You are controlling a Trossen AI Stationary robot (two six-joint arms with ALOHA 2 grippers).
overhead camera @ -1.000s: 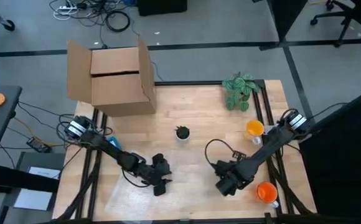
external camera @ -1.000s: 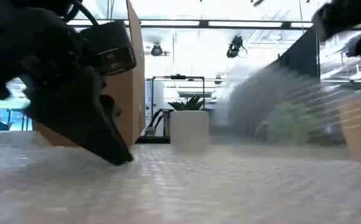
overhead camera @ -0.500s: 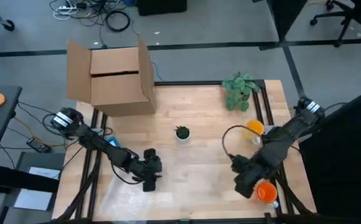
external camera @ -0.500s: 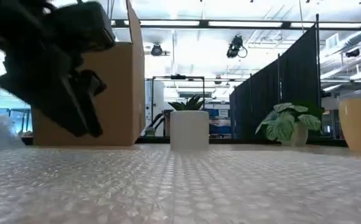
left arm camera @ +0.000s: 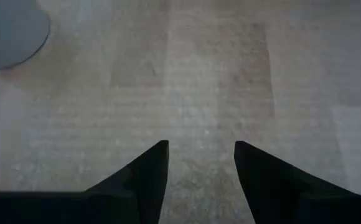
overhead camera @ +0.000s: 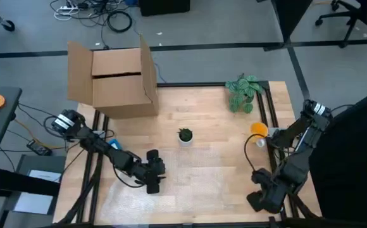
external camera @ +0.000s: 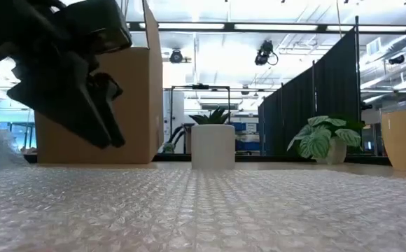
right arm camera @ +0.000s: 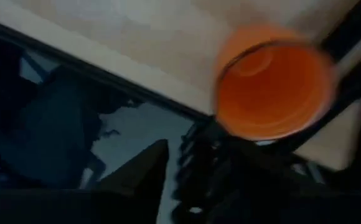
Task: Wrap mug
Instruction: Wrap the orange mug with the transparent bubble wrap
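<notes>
Fingers of the left gripper are seen parted with nothing between them, poised low over the clear bubble-wrap sheet that is spread across the near half of the light wooden table. The right gripper is held at the near right corner of the table, and whether its fingers are open or closed cannot be told; in its wrist view the bright orange mug is looked into from above, apparently empty and upright, near the table's edge. In the high view that mug is hidden under the right arm, while a paler orange cup is seen at the right edge, farther back. A small white pot with a green plant stands mid-table, and a brown cardboard box sits at the far left. The step in hand is judged to be preparation: the sheet is laid out and the mug not yet fetched. A grasp of the mug and its placement onto the sheet are called for next
</notes>
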